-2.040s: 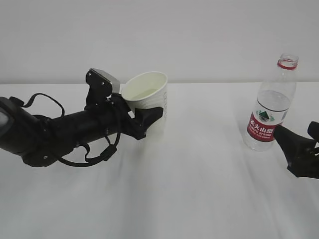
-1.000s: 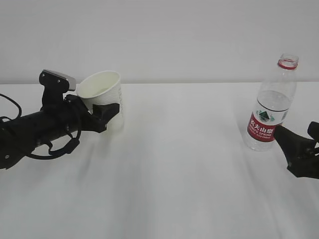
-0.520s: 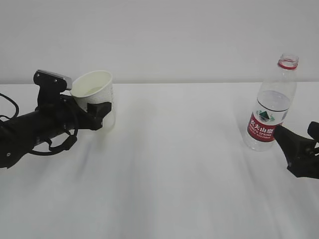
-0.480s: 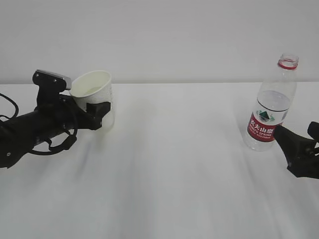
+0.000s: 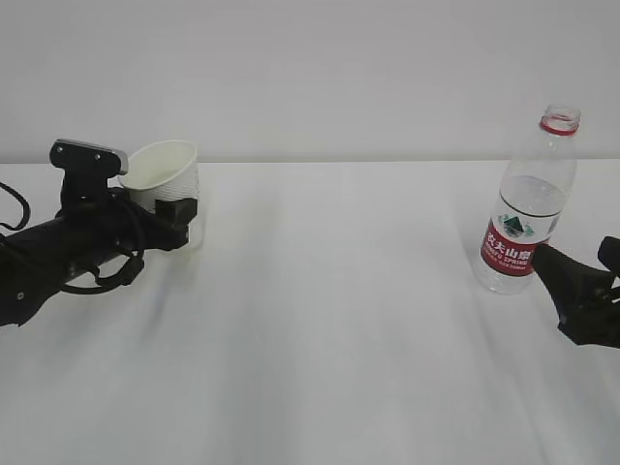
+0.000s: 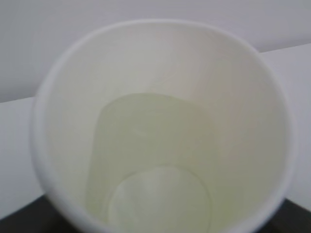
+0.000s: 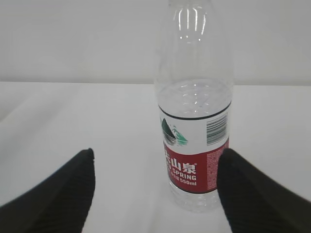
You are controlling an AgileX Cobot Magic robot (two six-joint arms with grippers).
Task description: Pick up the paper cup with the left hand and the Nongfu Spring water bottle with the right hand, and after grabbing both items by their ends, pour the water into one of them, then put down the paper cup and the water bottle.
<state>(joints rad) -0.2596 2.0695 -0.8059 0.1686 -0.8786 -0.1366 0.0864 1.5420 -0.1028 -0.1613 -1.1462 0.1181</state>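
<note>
Exterior view: the paper cup (image 5: 167, 176), holding water (image 6: 150, 165), is gripped tilted by the left gripper (image 5: 174, 211) at far left, apparently not yet released. The bottle (image 5: 528, 208) stands on the counter (image 5: 339, 320), freed; the right gripper (image 7: 155, 189) is spread wide, empty.

Nongfu Spring water bottle (image 7: 195, 121), red label reading "山泉", "SPRING" and "550ml" in white, green mountain emblem above, barcode at the side

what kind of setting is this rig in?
Probably a lab test bench: bare white table, blank white wall, and only a paper cup and a water bottle as props.
</note>
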